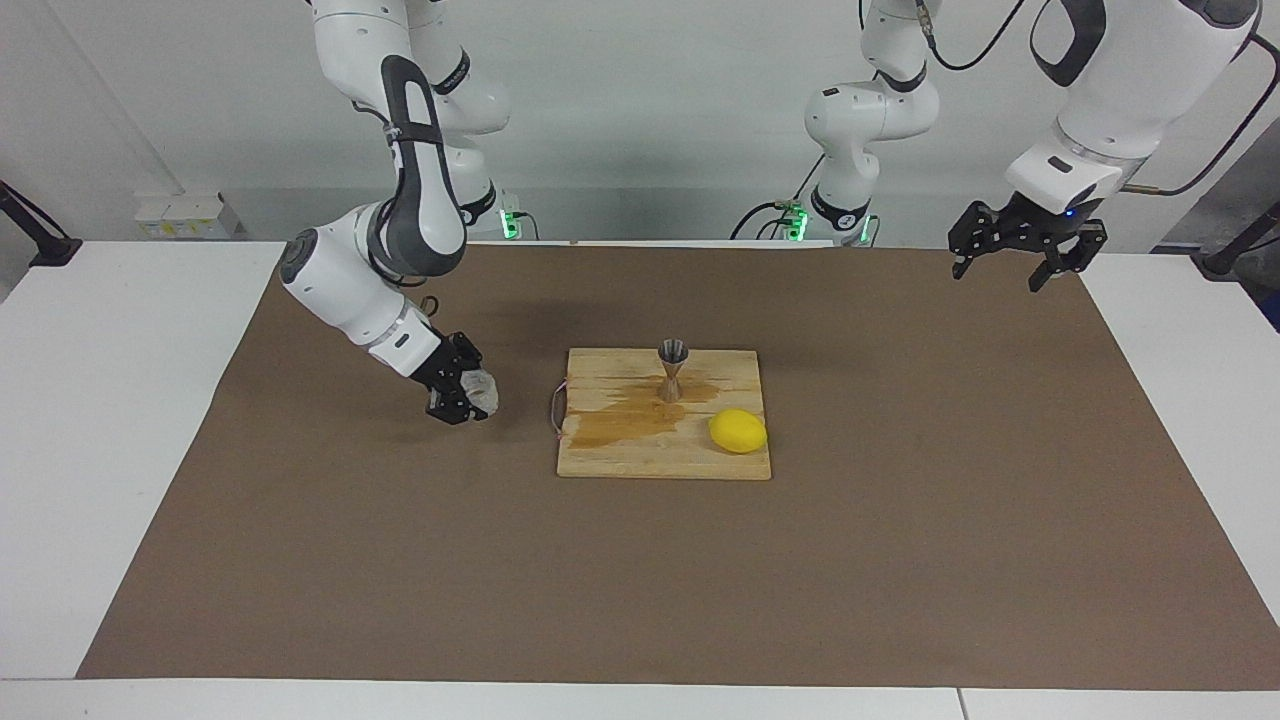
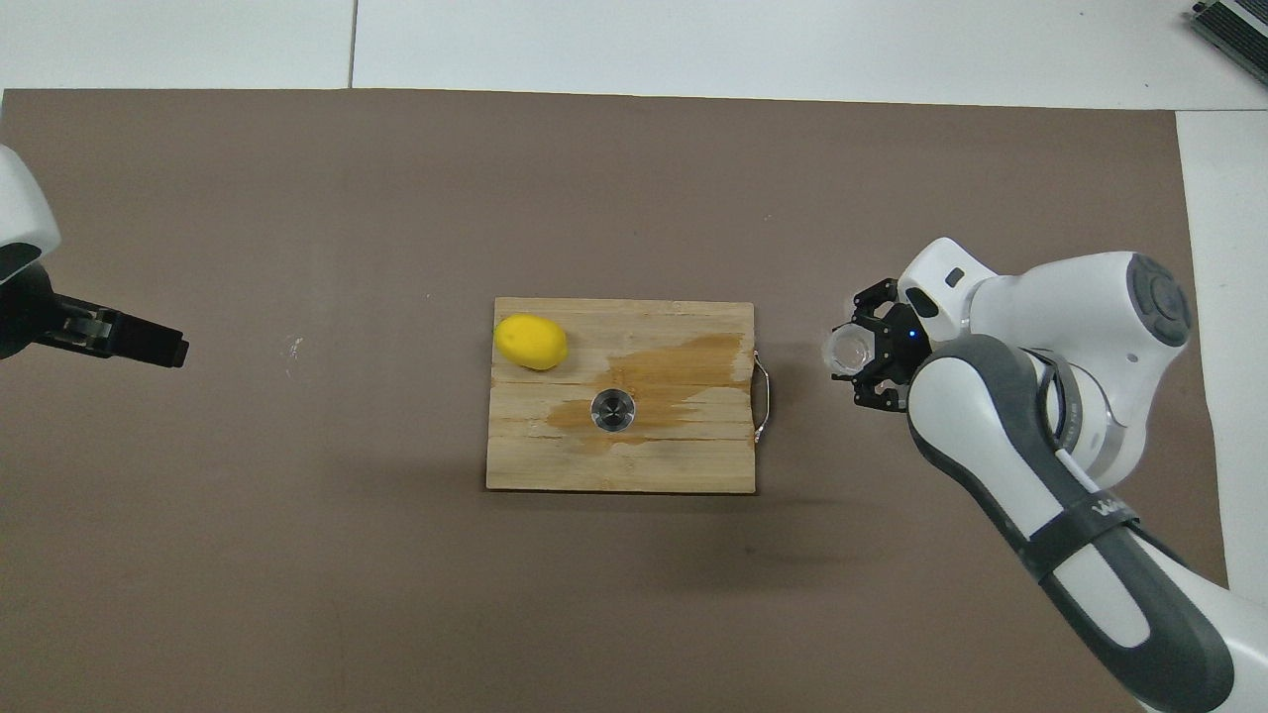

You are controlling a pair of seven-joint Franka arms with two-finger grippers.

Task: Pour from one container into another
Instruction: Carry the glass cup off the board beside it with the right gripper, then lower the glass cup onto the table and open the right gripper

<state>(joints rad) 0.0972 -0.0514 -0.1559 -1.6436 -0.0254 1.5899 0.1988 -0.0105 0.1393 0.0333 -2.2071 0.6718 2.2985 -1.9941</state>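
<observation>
I have my right gripper (image 1: 468, 394) clenched on the glass cup (image 1: 481, 392), low over the brown mat (image 1: 900, 560) just off the wooden board (image 1: 665, 455) at its wire handle (image 1: 556, 410). I carry the cup tipped off upright, mouth toward the board, about to set it down on the mat. The steel jigger (image 1: 672, 370) stands upright on the board, well apart from my grip toward the left arm's end, left behind as the cup moves away. A brown wet stain (image 1: 625, 418) spreads across the board around its foot. A lemon (image 1: 738, 431) lies on the board just past the jigger from my grip. My left gripper (image 1: 1024, 243) waits unclenched and empty above the mat's corner, clear of the work.
</observation>
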